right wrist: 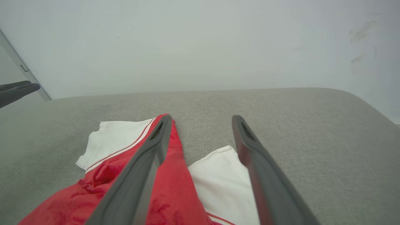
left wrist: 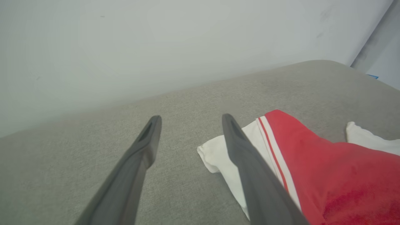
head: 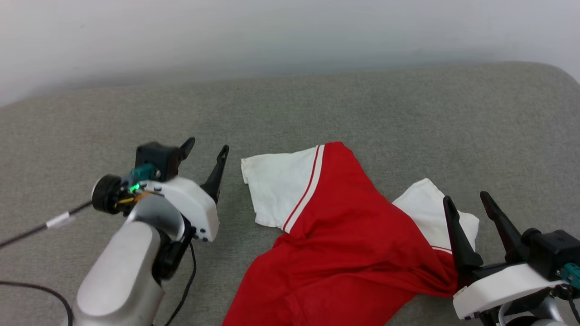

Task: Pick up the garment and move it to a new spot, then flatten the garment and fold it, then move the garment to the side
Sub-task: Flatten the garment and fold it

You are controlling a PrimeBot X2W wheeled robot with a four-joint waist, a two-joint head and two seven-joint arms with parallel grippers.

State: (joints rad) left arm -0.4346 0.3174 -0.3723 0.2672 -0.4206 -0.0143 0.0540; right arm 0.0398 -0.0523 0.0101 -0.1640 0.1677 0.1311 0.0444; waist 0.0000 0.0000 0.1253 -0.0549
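Note:
The garment (head: 344, 235) lies rumpled on the grey cushion, red body toward the near edge, one white sleeve (head: 276, 185) with red-striped trim spread to the left, the other white sleeve (head: 430, 213) bunched at the right. No number or lettering shows. My left gripper (head: 207, 149) stands open just left of the left sleeve, apart from it; the left wrist view has that sleeve (left wrist: 218, 156) behind its right finger. My right gripper (head: 469, 199) is open above the right sleeve (right wrist: 218, 181), holding nothing. The garment (right wrist: 168, 200) runs under its left finger.
The grey upholstered surface (head: 362, 108) stretches wide beyond the garment up to a pale wall (head: 290, 31). Its rounded corner (head: 553, 77) falls away at the far right. A black cable (head: 31, 228) trails from my left arm at the lower left.

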